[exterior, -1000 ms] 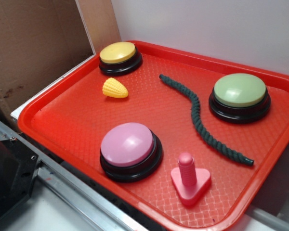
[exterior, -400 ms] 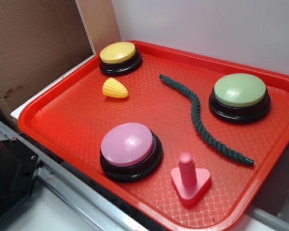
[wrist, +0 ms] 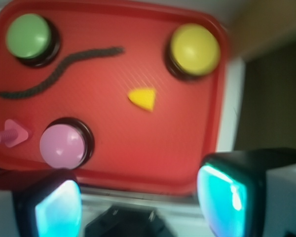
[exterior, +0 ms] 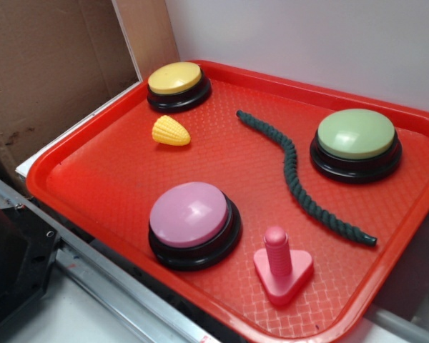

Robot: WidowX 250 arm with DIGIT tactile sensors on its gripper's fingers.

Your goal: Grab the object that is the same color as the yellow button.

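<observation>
The small yellow toy corn cob (exterior: 171, 131) lies on the red tray (exterior: 93, 179) just in front of the yellow button (exterior: 176, 80). In the wrist view the corn cob (wrist: 142, 98) is near the tray's middle, below and left of the yellow button (wrist: 194, 48). My gripper (wrist: 138, 205) is open and empty, high above the tray's near edge, well short of the corn. Its teal pads (wrist: 222, 197) stand wide apart. The gripper does not show in the exterior view.
On the tray are a pink button (exterior: 191, 216), a pale green button (exterior: 356, 137), a dark green rope (exterior: 294, 171) and a pink bolt on a triangular base (exterior: 281, 268). Cardboard (exterior: 50, 71) stands at the left, a white wall behind, a metal rail (exterior: 107, 286) in front.
</observation>
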